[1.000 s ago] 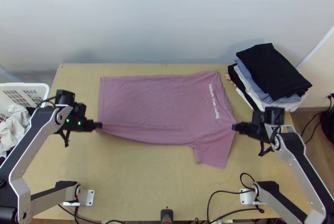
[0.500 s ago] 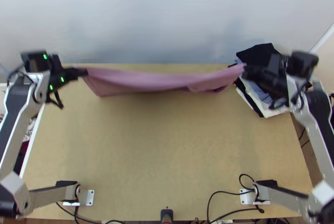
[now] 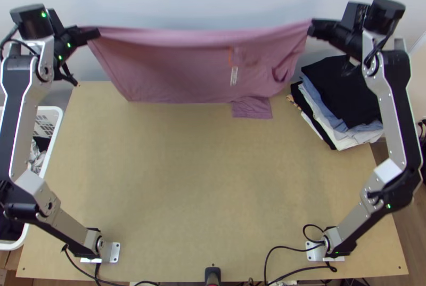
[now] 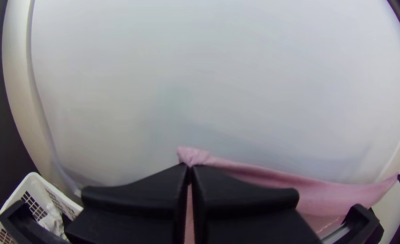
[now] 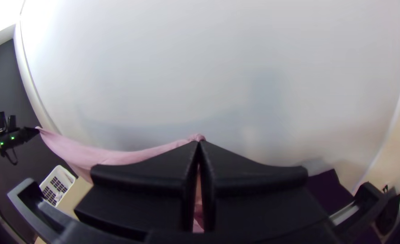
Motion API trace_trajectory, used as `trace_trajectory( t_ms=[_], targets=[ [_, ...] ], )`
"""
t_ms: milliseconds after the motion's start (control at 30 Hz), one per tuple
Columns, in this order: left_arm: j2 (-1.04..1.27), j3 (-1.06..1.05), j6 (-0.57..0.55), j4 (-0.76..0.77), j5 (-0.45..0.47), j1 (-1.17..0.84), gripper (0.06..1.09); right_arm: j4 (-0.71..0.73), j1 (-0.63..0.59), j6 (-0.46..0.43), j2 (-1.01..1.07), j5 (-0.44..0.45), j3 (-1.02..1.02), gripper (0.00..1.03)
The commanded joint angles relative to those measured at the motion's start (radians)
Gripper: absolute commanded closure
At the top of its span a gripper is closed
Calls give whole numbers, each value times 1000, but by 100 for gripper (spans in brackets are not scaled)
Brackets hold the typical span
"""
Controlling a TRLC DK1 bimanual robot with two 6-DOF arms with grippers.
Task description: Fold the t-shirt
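Note:
In the top view my left gripper (image 3: 91,33) and my right gripper (image 3: 315,26) hold the pink t-shirt (image 3: 170,67) up between them by its upper edge, toward the far wall. The cloth hangs as a wide sheet, its lower edge near the table's far edge, with a sleeve flap lying on the table. White print is visible on it. The left wrist view has my left gripper (image 4: 189,169) shut on a bunched corner of the t-shirt (image 4: 258,174). My right gripper (image 5: 199,144) is shut on another bunched bit of the t-shirt (image 5: 114,157) in the right wrist view.
A stack of folded clothes (image 3: 341,94), black on top, sits at the table's far right corner. A white basket (image 3: 49,121) with cloth in it stands off the left edge. Cables (image 3: 282,264) lie along the near edge of the wooden table (image 3: 202,179).
Both grippers have gone up the picture and slightly outward, taking the t-shirt from lying spread on the table to hanging between them. Over the last half second its print came into sight.

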Motion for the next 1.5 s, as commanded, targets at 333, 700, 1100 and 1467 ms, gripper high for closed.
trace_trajectory(
  t_ms=[333, 700, 1100, 1467],
  targets=[
    [-199, 91, -9, 111, -126, -17, 105, 21, -14, -25, -236, 4, 68, 100],
    [-667, -125, -3, 101, -148, -19, 105, -13, -68, -2, -716, -10, -127, 100],
    [-983, -331, -8, -60, -142, 7, 105, -241, -45, 15, -960, -30, -234, 100],
    [-1212, -1103, -66, 55, 10, 1, 105, -66, 39, 82, -1092, -33, -911, 100]
  ],
)
